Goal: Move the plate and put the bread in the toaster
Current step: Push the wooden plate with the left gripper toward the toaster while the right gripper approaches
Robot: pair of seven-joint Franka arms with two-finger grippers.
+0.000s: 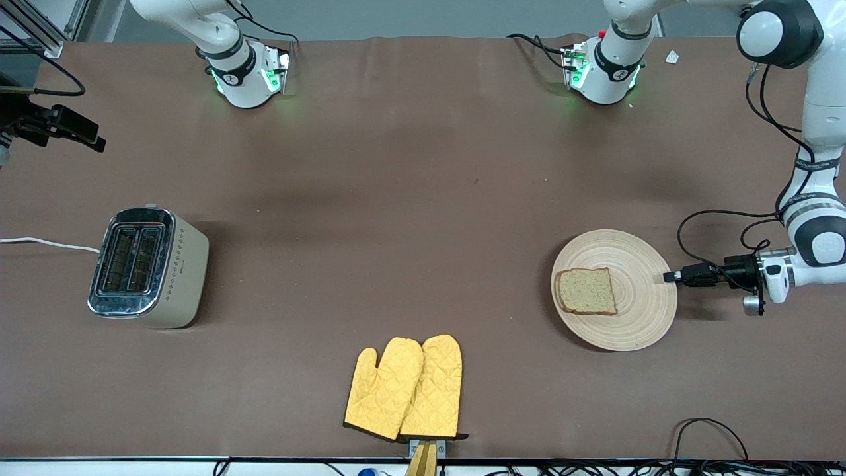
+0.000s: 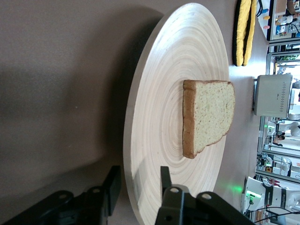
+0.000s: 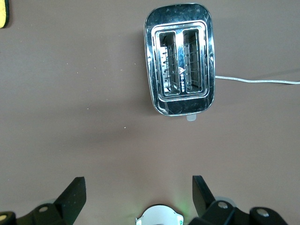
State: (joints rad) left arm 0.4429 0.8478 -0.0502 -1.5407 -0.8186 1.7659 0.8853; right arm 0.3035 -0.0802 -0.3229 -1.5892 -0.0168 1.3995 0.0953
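Almost all of the job was left, as far as I could judge. The brown table (image 1: pixel 410 198) carried everything, and I placed each thing by the plate (image 1: pixel 638 317), which lay toward the left arm's end of the table. The toaster (image 1: pixel 149 268) stood well apart from the plate, toward the right arm's end, both slots empty. A pair of yellow oven mitts (image 1: pixel 404 388) lay between the two, nearer the front camera than the plate. The bread (image 1: pixel 586 291) rested flat on the plate, untouched. The left gripper (image 1: pixel 671 277) was down at the plate's rim, its fingers (image 2: pixel 112 185) spread with the rim between them, not yet clamped. The right gripper (image 3: pixel 136 190) hung splayed wide and empty over the table near the toaster, far from the plate, waiting.
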